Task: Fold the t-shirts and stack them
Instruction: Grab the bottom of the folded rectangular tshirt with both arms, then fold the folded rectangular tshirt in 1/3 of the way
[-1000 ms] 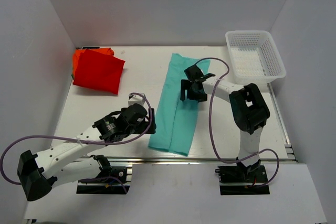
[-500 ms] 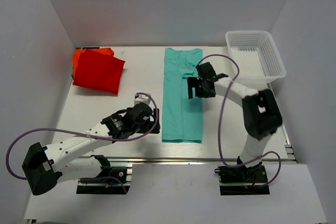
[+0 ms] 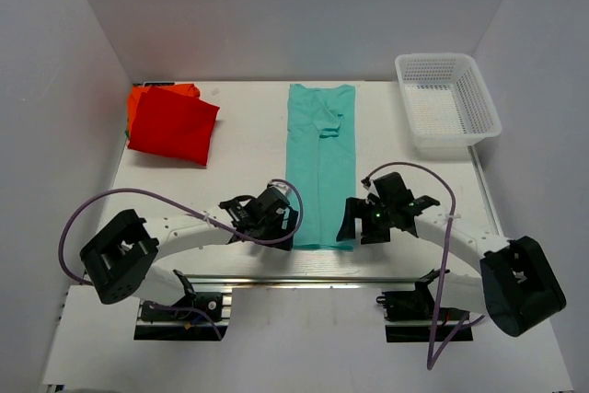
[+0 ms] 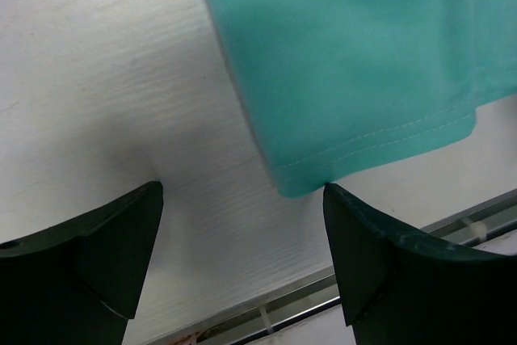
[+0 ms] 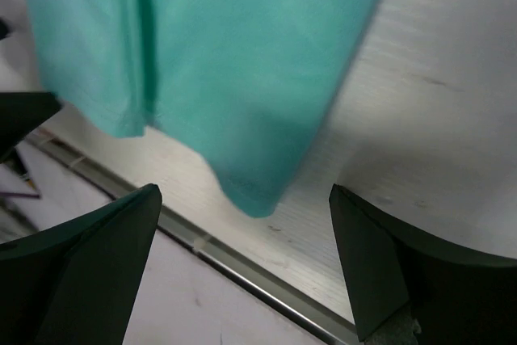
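The long folded teal cloth t-shirt lies down the middle of the white table. The left gripper and right gripper sit at its near corners, both spread wide apart.

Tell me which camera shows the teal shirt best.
The top view: the whole teal shirt shows, a long folded strip. The left wrist view shows only one near corner and hem; the right wrist view only the other corner, blurred.

one teal t-shirt, one red t-shirt, one orange cloth edge, one white mesh basket, two arms: left, right.
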Motion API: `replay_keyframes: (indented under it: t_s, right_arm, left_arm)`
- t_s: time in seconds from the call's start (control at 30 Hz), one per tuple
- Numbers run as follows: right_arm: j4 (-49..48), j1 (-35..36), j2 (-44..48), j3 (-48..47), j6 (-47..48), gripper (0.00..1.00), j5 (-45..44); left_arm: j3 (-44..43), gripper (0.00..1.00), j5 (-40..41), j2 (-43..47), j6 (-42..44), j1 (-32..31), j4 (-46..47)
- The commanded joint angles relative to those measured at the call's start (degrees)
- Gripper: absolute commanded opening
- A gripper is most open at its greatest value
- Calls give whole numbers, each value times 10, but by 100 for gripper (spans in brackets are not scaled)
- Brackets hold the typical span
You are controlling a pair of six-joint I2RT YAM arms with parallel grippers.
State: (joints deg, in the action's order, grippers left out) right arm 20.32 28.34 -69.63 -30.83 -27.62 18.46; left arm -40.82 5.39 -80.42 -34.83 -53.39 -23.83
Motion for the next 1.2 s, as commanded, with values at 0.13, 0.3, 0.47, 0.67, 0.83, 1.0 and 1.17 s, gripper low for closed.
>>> replay_keyframes:
  t_s: [0.13, 0.3, 0.47, 0.67, 0.83, 1.0, 1.17]
  right_arm:
    - [-46, 10, 3, 44, -46, 86, 79]
    - [-43, 11, -6, 45, -45, 65, 67]
    - [-52, 10, -10, 41, -47, 30, 18]
    - [-66, 13, -23, 40, -20, 0, -26]
    - [-51, 23, 4, 42, 20, 0, 23]
    - [-11, 46, 73, 65, 28, 0, 91]
    - [-5, 53, 128, 45, 21, 0, 80]
  left_arm:
    - [45, 81, -54, -7, -1, -7, 83]
    - [51, 59, -64, -31, -13, -8, 108]
    - [57, 27, -99, -50, -2, -8, 135]
    - [41, 0, -121, -70, 4, -13, 144]
    - [41, 0, -122, -49, -2, -18, 112]
    - [52, 0, -164, 2, -2, -23, 57]
    - [29, 0, -207, 4, 39, -23, 60]
